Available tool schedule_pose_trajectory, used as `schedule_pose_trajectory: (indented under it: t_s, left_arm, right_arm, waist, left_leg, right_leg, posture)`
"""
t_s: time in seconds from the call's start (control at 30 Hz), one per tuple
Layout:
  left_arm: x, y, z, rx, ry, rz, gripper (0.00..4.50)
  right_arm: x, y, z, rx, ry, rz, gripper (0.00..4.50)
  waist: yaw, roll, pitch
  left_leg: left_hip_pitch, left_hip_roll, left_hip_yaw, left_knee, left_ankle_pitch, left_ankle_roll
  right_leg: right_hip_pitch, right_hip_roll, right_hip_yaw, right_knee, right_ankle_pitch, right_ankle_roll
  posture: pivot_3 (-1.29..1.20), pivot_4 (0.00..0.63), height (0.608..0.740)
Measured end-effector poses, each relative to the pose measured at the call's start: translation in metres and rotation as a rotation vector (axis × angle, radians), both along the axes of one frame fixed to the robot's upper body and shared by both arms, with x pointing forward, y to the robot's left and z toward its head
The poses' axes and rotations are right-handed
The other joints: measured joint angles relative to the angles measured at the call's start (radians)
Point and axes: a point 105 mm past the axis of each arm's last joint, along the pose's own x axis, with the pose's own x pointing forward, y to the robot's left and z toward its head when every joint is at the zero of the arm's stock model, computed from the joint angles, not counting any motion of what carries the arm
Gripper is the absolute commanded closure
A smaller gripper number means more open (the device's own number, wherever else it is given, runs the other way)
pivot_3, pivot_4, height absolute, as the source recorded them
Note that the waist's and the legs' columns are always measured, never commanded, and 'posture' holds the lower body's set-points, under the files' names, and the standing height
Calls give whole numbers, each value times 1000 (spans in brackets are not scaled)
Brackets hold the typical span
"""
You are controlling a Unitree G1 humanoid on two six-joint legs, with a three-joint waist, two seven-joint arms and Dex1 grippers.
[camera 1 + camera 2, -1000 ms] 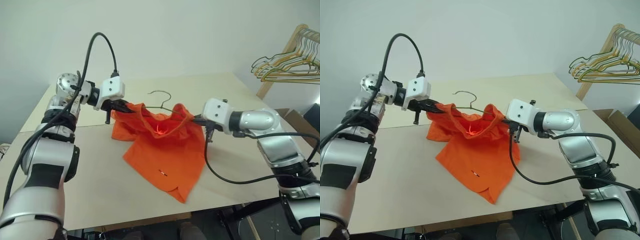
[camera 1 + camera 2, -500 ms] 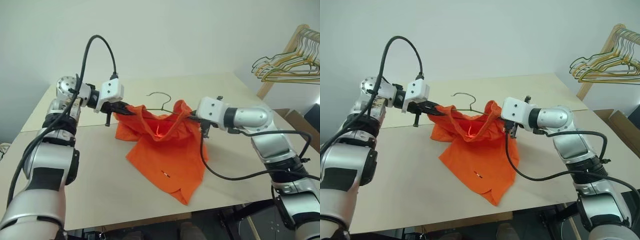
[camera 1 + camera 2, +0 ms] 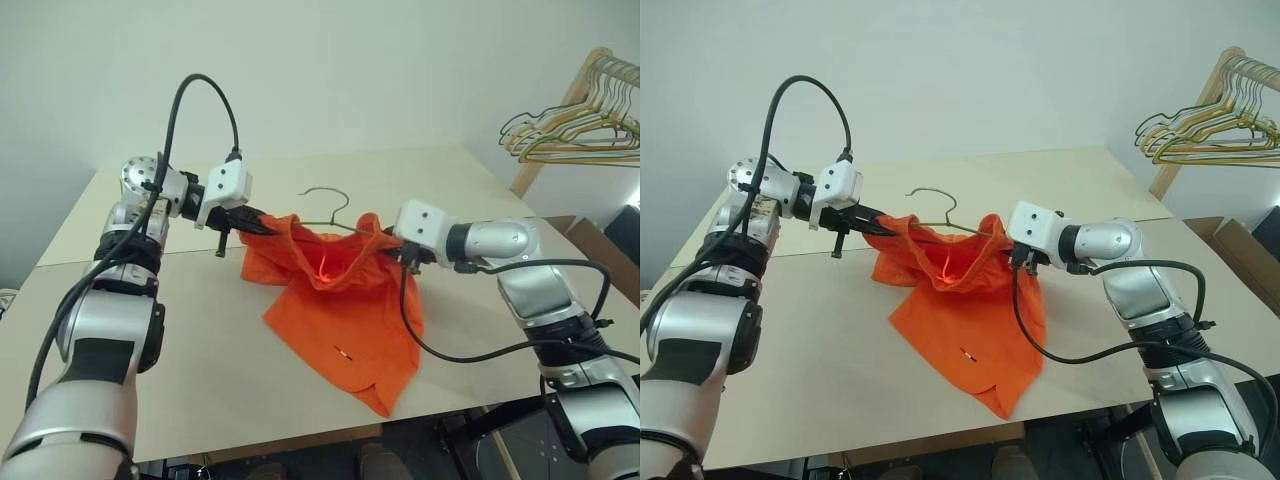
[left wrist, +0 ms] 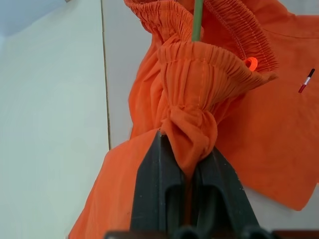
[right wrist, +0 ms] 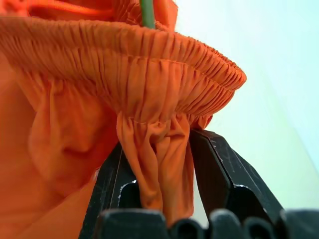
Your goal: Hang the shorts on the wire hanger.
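Note:
The orange shorts (image 3: 340, 300) are stretched by their waistband between my two grippers above the table, and the legs trail down onto the tabletop. The wire hanger (image 3: 335, 200) runs through the waistband opening, its hook rising behind the cloth; its green wire (image 4: 197, 20) shows in the left wrist view. On the left end, my left gripper (image 3: 262, 222) is shut on a bunch of waistband (image 4: 189, 124). My right gripper (image 3: 392, 243) is at the right end, its fingers (image 5: 219, 164) parted, with a fold of waistband (image 5: 154, 144) hanging between them.
The pale wooden table (image 3: 200, 360) has a seam across it. Its front edge is near the shorts' hem. A wooden rack with bunched yellow and green hangers (image 3: 580, 125) stands at the far right, with a cardboard box (image 3: 600, 240) below it.
My right gripper's fingers have come apart on the waistband. The left gripper stays shut on its end. The shorts have shifted a little.

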Motion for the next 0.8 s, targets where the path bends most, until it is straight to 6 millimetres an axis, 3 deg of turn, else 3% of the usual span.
schedule_pose_trajectory:
  t_s: [0.1, 0.27, 0.47, 0.67, 0.8]
  left_arm:
    - [1, -3, 1, -10, -21, -7, 4500]
    - [2, -9, 3, -28, -56, -17, 4500]
    - [2, -10, 5, -54, -44, -14, 4500]
    - [2, -3, 11, -139, -22, 9, 2648]
    - [7, 13, 22, -248, -18, 88, 1325]
  right_arm:
    - [-8, 2, 2, 59, 82, 45, 2984]
    - [-17, 4, 6, 93, 146, 88, 4382]
    - [-18, 3, 6, 112, 173, 85, 4481]
    - [-18, 1, 5, 129, 192, 78, 4500]
    - [-21, -20, 10, 150, 225, 48, 4500]
  waist:
    - [1, 0, 0]
    - [2, 0, 0]
    - [1, 0, 0]
    - [1, 0, 0]
    - [2, 0, 0]
  left_leg:
    - [0, 0, 0, 0, 0, 0]
    - [0, 0, -1, 0, 0, 0]
    - [0, 0, -1, 0, 0, 0]
    - [0, 0, -1, 0, 0, 0]
    - [-1, 0, -1, 0, 0, 0]
  right_leg:
    - [0, -1, 0, -1, 0, 0]
    - [0, -1, 0, -1, 0, 0]
    - [0, -1, 0, 0, 0, 0]
    - [0, -1, 0, 0, 0, 0]
    - [0, -1, -1, -1, 0, 0]
  posture:
    - [-92, 0, 740]
    - [-92, 0, 740]
    - [-90, 0, 740]
    - [-100, 0, 740]
    - [-121, 0, 740]
